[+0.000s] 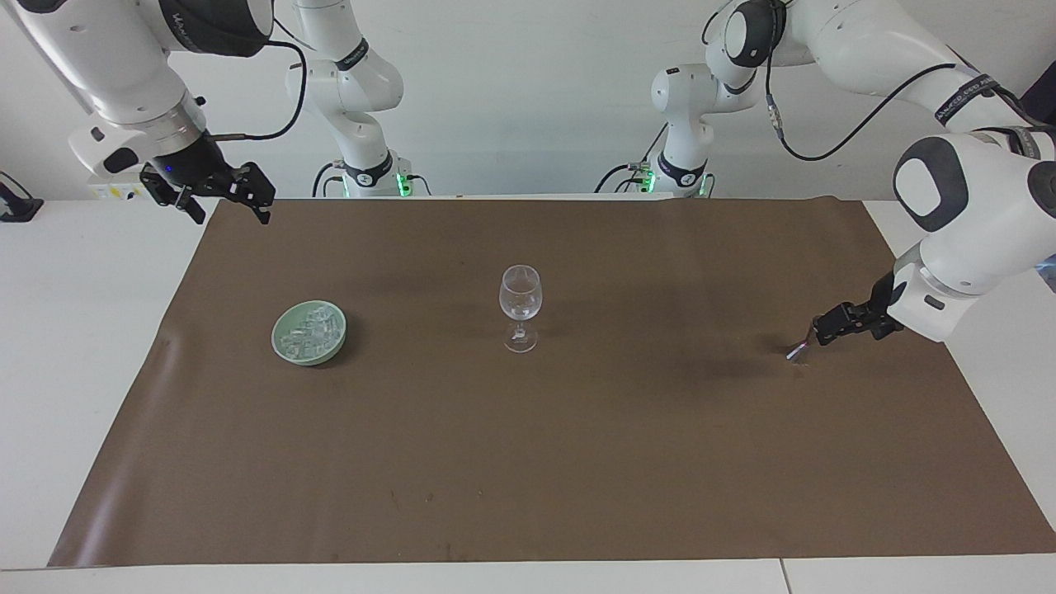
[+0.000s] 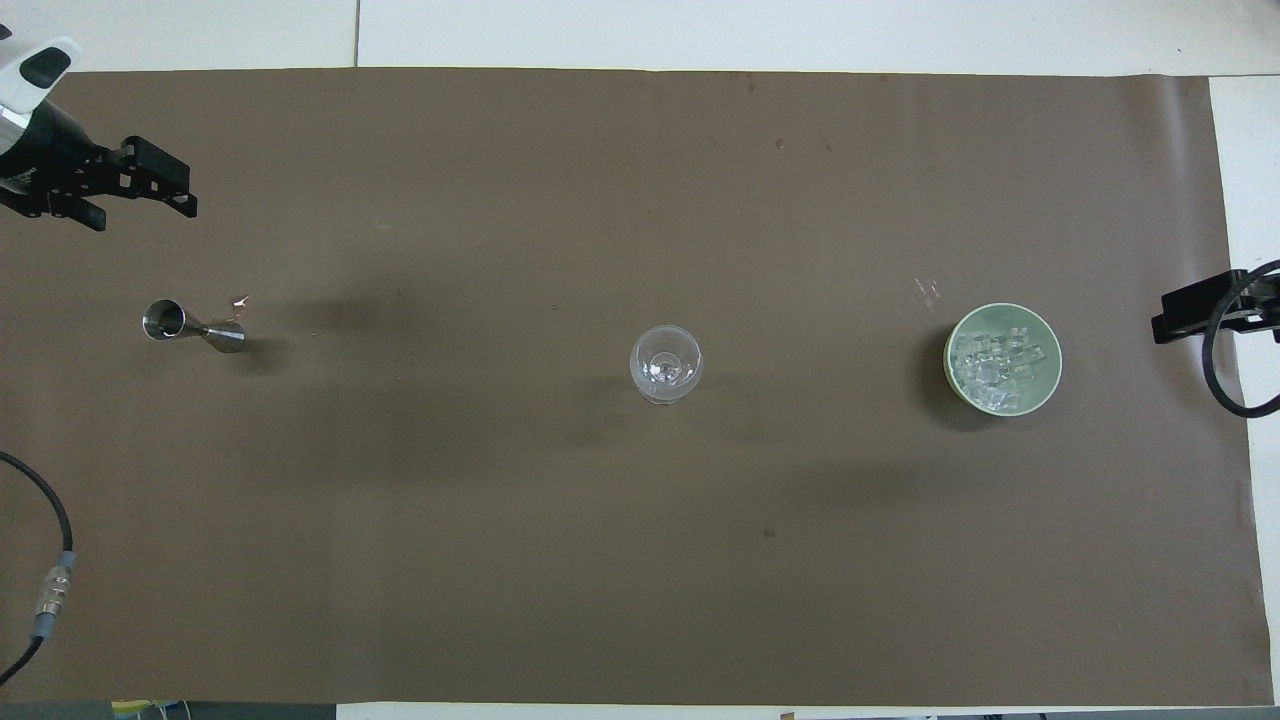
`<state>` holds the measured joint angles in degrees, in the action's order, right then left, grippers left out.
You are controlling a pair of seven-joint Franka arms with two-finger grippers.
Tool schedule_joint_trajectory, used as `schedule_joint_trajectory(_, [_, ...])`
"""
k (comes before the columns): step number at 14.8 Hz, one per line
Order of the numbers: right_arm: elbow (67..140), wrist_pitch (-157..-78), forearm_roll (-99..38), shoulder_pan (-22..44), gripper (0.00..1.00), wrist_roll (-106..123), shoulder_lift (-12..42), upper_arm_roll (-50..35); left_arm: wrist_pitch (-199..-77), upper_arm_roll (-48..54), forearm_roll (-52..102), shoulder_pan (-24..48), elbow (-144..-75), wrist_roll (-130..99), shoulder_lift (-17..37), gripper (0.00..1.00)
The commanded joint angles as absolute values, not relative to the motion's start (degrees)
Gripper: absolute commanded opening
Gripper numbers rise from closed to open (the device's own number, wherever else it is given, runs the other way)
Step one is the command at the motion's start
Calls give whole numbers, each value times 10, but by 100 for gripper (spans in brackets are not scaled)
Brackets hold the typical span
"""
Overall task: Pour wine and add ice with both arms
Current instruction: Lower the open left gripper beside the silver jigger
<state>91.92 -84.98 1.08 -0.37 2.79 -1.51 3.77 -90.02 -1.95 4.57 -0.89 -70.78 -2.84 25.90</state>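
Ice [image 2: 1001, 367] was seen as a heap of small, translucent, whitish cubes, piled in one round pale green bowl [image 1: 280, 341] toward the right arm's end of the desk [image 1: 74, 330]. One clear stemmed wine glass [image 1: 520, 309] was stood upright near the middle of the brown paper sheet [image 1: 528, 462], well apart from the bowl. One small metal jigger [image 2: 190, 327], shaped as two cones joined at a narrow waist and shiny, was placed toward the left arm's end. Two white jointed arms were counted. The left pincer [image 1: 835, 322] was held well above the desk, just beside the jigger in the facing view and covering its upper part there; its fingers were spread and nothing was grasped. The right pincer [image 1: 221, 191] was held over the sheet's edge at the right arm's end, released and empty, that arm waiting.
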Motion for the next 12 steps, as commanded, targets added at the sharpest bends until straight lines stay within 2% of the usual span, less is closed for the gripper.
schedule_joint_trajectory(1, [934, -856, 6, -10, 100, 35, -27, 35, -881, -33, 71, -34, -755, -156, 225, 100])
schedule_joint_trajectory(6, [933, -856, 6, -10, 100, 35, -27, 35, -897, -33, 91, -66, -851, -320, 179, 100])
schedule_joint_trajectory(9, [933, -856, 6, -10, 100, 35, -27, 35, -930, -29, 90, -47, -865, -488, 173, 100])
schedule_joint_trajectory(12, [933, -856, 6, -10, 100, 35, -27, 35, -939, -26, 91, -38, -864, -494, 174, 100])
